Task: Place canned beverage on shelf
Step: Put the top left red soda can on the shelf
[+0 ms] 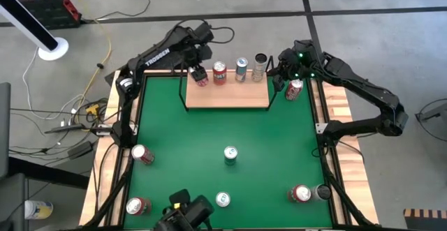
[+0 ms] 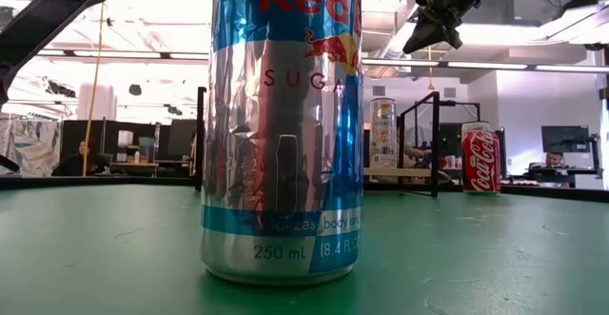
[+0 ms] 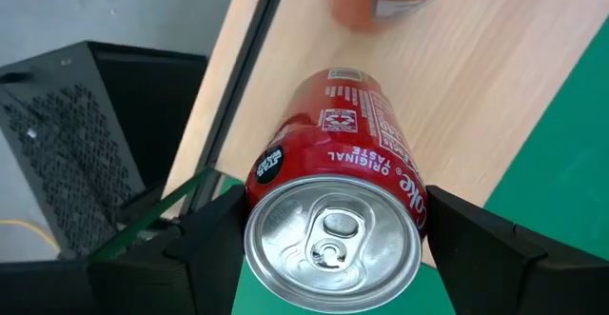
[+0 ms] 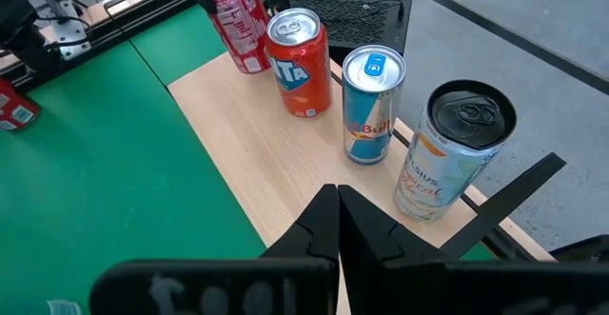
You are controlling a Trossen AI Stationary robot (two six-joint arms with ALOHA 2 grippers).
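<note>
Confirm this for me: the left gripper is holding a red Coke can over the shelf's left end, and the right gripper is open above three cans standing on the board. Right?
One thing is off: the right gripper is shut, not open; the right wrist view shows its fingers pressed together. The rest stands: the left gripper holds the red Coke can over the shelf, with three cans standing on the board.
</note>
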